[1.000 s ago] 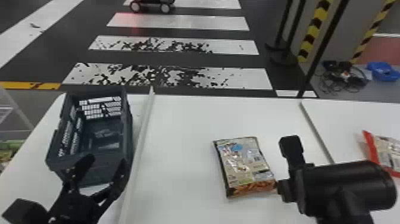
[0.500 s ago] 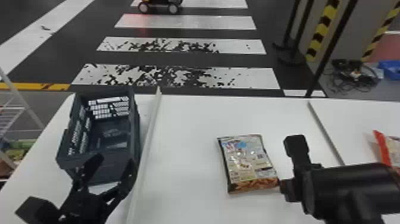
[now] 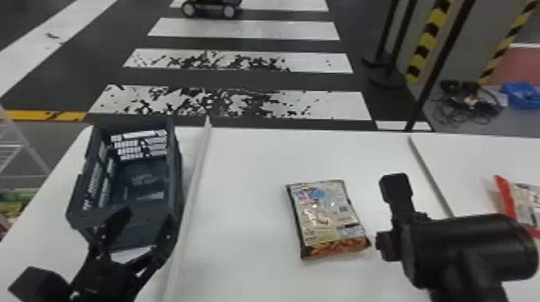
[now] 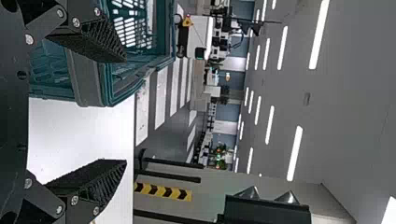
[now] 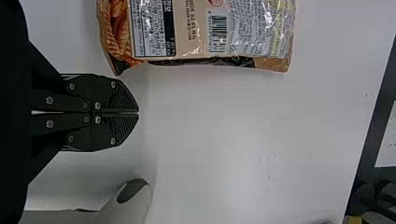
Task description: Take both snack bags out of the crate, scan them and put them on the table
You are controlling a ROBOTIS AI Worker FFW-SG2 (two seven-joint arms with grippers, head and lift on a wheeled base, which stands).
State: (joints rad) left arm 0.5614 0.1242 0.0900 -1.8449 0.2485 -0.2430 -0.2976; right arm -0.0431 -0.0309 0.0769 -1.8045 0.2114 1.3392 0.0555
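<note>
Lab-like indoor hall — crosswalk (image 3: 249,30) across floor (image 3: 321,82), ceiling light strips (image 4: 295,154), tangled cables (image 3: 456,106).

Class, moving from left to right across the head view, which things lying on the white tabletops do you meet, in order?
Dark crate → white strip → snack bag → red-edged bag.

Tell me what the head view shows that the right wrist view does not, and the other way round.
Head view: the crate, the left gripper at its near end with fingers apart, the red-edged bag far to the right, and the pale strip beside the crate.

Right wrist view: the right gripper with fingers shut, and a pale rounded object with a dark oval, perhaps the scanner.

Both: the snack bag lying flat with its barcode up, and the white table.
</note>
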